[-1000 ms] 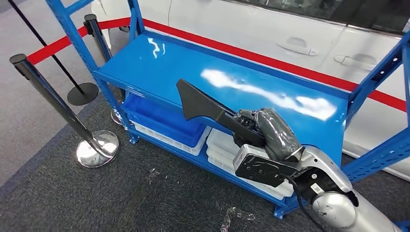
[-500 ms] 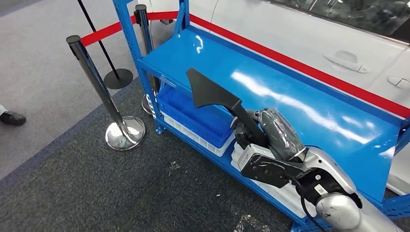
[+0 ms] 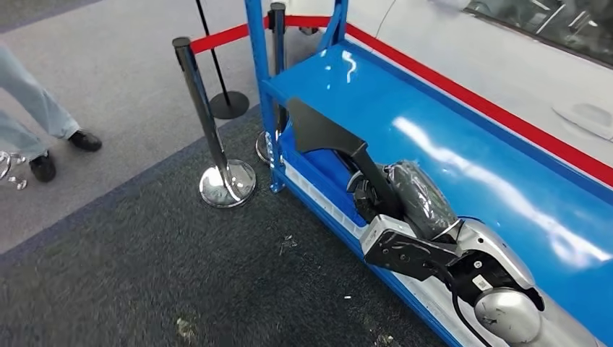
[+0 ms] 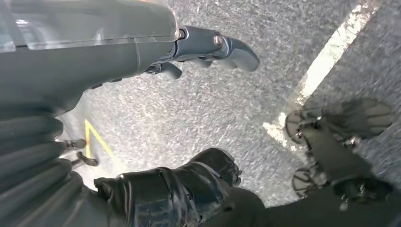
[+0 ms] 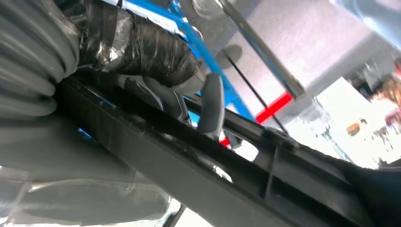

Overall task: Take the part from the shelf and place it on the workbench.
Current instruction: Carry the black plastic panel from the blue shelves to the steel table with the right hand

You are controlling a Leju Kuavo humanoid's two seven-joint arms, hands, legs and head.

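The part [image 3: 327,136] is a long black plastic trim piece with a broad flat end. My right hand [image 3: 406,196], wrapped in dark film, grips its narrow stem and holds it in the air over the front edge of the blue shelf [image 3: 463,144], broad end pointing away from me. In the right wrist view the part [image 5: 213,175] runs across the picture with the fingers [image 5: 211,106] curled over it. My left hand [image 4: 99,52] hangs over grey carpet, its fingers [image 4: 210,45] and thumb apart, holding nothing.
A chrome stanchion [image 3: 211,130] with a red belt stands just left of the shelf's corner post [image 3: 262,79]. A person's legs [image 3: 36,119] are at the far left. A white car [image 3: 520,58] is behind the shelf. Bins [image 3: 318,189] sit on the lower level.
The camera has swung left: the shelf has slid toward the picture's right and a person's legs have come in at the left. The right hand still holds the part the same way.
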